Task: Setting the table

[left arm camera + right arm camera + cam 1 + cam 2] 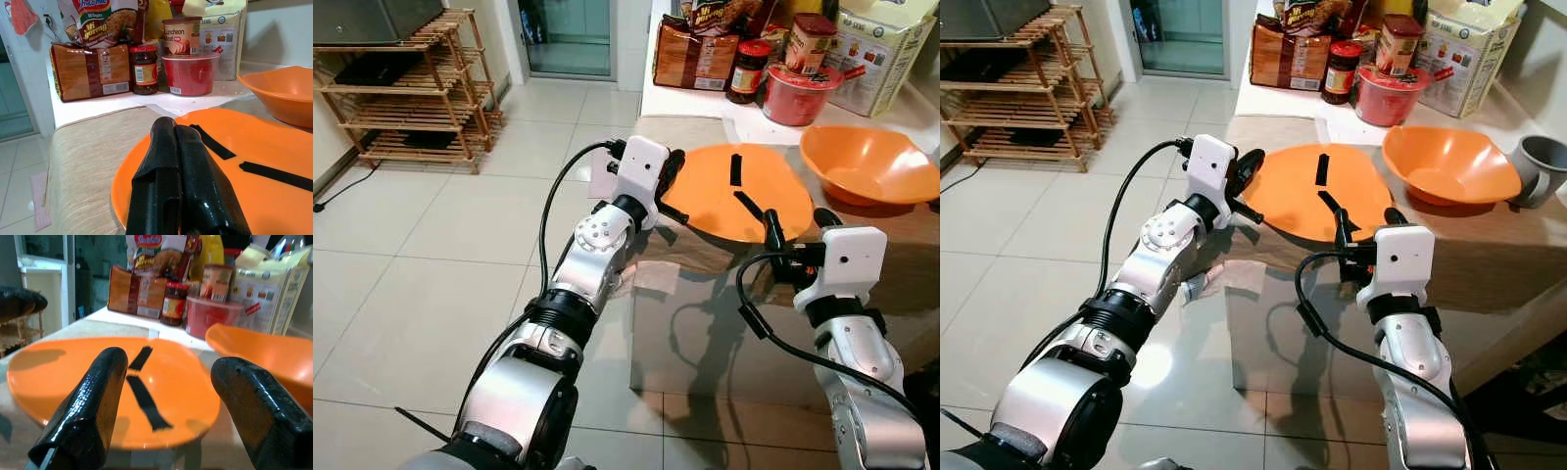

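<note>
— Where's the plate point(744, 191)?

— On the table point(1489, 257), at its near edge, just beside the orange bowl point(869, 163).

— And the grippers?

— The left gripper point(672, 172), fingers pressed together, sits at the plate's left rim. The right gripper point(168, 396) is spread wide at the plate's near edge, grasping nothing.

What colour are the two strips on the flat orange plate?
The two strips on the flat orange plate are black, clearest in the right wrist view.
</note>
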Controlling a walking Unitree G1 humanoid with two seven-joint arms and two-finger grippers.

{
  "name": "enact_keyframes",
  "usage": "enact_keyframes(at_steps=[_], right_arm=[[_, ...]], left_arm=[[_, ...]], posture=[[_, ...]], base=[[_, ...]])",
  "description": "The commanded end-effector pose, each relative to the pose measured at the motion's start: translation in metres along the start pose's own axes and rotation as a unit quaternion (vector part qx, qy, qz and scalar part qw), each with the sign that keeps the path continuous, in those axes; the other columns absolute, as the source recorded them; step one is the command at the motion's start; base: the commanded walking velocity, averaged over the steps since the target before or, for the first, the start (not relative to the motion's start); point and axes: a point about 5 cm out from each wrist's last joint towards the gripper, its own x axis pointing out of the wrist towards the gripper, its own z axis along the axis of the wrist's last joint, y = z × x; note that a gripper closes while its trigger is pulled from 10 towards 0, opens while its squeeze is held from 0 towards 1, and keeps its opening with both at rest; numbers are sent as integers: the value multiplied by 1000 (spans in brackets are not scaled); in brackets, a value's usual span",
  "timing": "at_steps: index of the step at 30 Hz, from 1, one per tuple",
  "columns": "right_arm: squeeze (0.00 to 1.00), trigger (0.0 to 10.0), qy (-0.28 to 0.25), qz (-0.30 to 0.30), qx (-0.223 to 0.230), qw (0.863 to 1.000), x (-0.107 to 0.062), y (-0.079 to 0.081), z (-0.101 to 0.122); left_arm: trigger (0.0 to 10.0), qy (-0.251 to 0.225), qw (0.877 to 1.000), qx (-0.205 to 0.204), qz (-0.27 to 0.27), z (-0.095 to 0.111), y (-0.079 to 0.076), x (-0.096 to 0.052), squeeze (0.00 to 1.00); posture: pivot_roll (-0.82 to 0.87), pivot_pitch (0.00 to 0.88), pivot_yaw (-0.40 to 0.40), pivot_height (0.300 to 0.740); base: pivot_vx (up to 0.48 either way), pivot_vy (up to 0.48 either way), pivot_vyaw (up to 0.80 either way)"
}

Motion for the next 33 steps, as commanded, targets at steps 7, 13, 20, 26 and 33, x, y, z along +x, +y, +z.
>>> enact_keyframes(at_steps=[7,13,20,26,33], right_arm=[[0,10000,0,5,-1,1000,3,5,-2],[0,10000,-4,12,-5,1000,7,6,-1],[0,10000,-10,27,-3,1000,9,13,1],[0,10000,-14,30,3,999,9,19,1],[0,10000,-20,17,2,1000,10,19,3]], left_arm=[[10000,-9,1000,-20,17,7,6,2,0],[10000,-21,999,-16,26,13,9,4,0],[10000,-20,997,1,81,16,24,3,0],[10000,-19,994,38,101,22,32,4,0],[10000,-39,995,33,85,29,31,5,1000]], posture=[[-39,0,39,740],[-37,0,30,740],[-20,0,33,740],[-11,0,41,740],[-1,0,47,740]], base=[[264,-398,0],[262,-399,0],[160,-221,0],[0,0,0],[0,0,0]])
